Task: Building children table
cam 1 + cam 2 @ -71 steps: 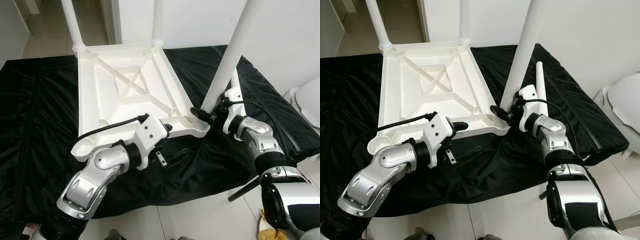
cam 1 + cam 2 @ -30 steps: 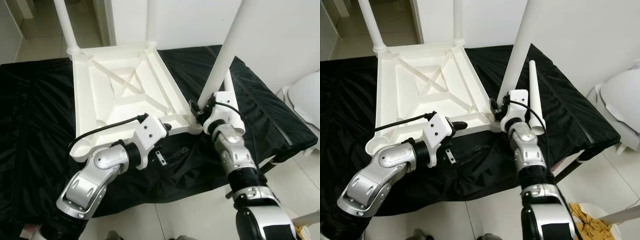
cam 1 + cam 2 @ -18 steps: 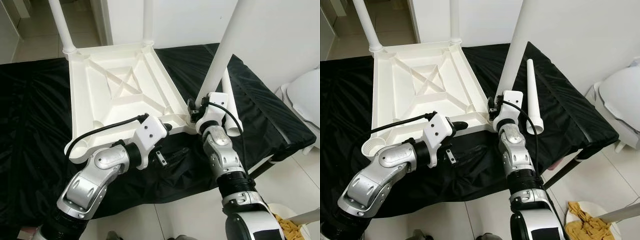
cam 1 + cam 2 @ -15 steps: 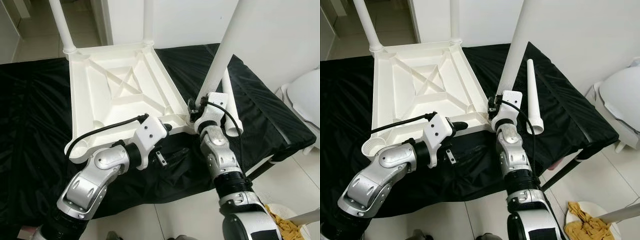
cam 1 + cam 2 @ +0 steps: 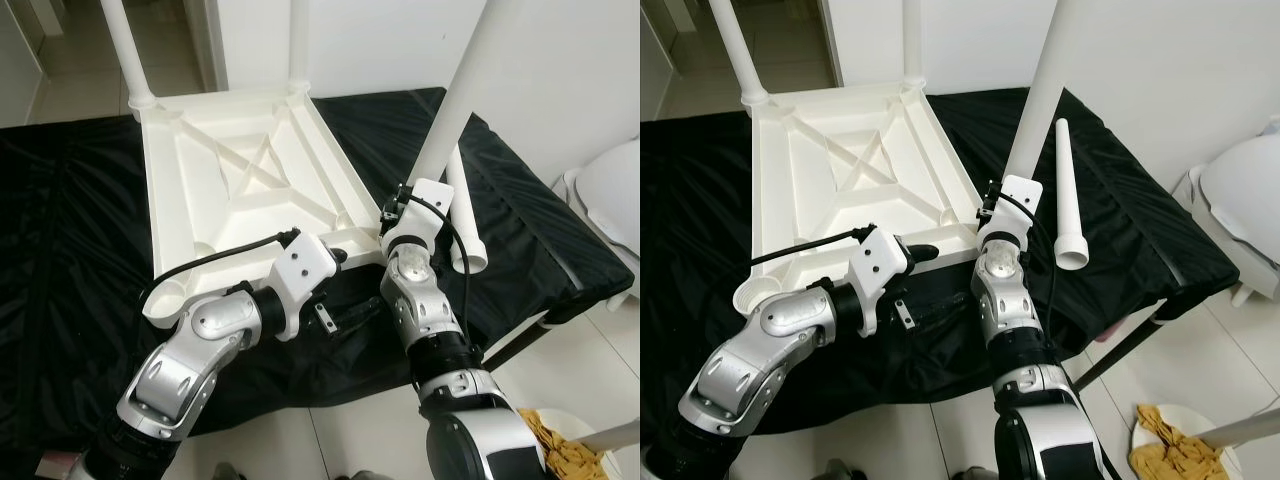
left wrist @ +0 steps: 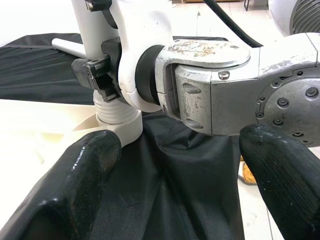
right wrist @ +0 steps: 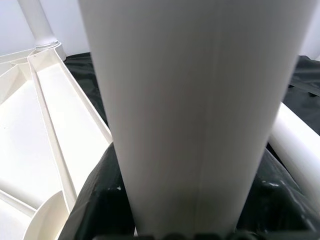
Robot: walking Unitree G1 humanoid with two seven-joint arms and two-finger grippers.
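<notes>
A white plastic table top (image 5: 230, 190) lies upside down on a black cloth (image 5: 70, 230). Two white legs (image 5: 125, 50) (image 5: 297, 40) stand in its far corners. At the near right corner a third leg (image 5: 455, 110) rises, leaning right, with its ribbed foot (image 6: 117, 110) at the corner socket. My right gripper (image 5: 392, 215) is shut on this leg just above the foot, and black fingers (image 7: 100, 200) flank it. A loose fourth leg (image 5: 1065, 190) lies on the cloth to the right. My left gripper (image 5: 345, 285) is open at the table top's near edge, fingers (image 6: 80, 175) wide apart.
The black cloth drops off at its front and right edges (image 5: 560, 290) to a tiled floor. A white fixture (image 5: 610, 200) stands at the right. A white bowl holding a yellow rag (image 5: 1170, 450) sits on the floor. A doorway (image 5: 60, 40) opens at the back left.
My right forearm and elbow have swung leftward around the leg while the gripper stays on it. The left arm has held still. The camera has shifted a little.
</notes>
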